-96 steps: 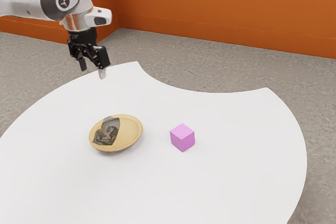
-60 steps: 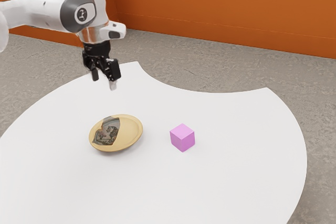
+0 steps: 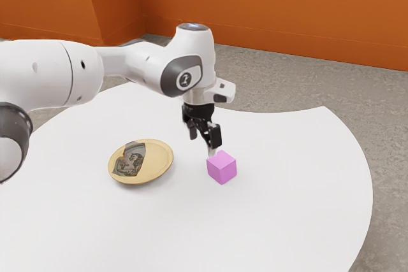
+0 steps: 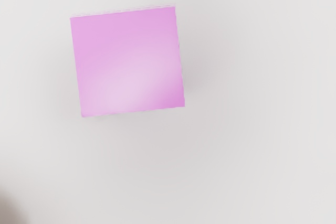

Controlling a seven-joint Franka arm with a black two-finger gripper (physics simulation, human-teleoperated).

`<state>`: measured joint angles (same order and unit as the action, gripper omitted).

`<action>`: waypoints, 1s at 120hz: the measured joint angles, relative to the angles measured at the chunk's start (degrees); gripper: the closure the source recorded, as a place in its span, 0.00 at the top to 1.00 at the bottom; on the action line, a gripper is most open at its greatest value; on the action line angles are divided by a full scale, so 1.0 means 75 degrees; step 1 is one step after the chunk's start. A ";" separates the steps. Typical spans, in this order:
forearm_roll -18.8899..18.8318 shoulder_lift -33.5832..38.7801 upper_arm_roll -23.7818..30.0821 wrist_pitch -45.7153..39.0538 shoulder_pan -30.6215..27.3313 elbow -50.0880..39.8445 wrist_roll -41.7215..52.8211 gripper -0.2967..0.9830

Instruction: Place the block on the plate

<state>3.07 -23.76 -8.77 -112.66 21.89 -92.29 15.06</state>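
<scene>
Tool [image 3: 203, 144], released and spread, has moved near the pink cube [image 3: 222, 167]; best centre and square up before lowering.

In the exterior view I count one pink block [image 3: 222, 169] and one plate [image 3: 154, 160], the plate at nine o'clock from the block. Under the pair I count one white table [image 3: 280, 214]. I have one gripper [image 3: 203, 145] there, at about eleven o'clock from the block. My wrist view gives me a block count of one.
</scene>
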 joint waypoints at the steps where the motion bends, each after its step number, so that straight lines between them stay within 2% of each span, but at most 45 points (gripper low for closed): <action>1: 0.0011 -0.0053 -0.0004 -0.0019 0.0009 0.0048 -0.0015 0.77; 23: 0.0174 -0.1109 -0.0025 -0.0311 0.0117 0.0736 -0.0504 0.77; 39: 0.0235 -0.1478 -0.0002 -0.0702 0.0025 0.0825 -0.0820 0.77; 79: 0.0053 -0.1740 0.0131 -0.1398 -0.0262 0.0836 -0.1335 0.77; 120: -0.0007 -0.1960 0.0306 -0.1589 -0.0408 0.0801 -0.1632 0.77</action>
<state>3.02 -38.46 -6.47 -124.58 18.83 -86.28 2.83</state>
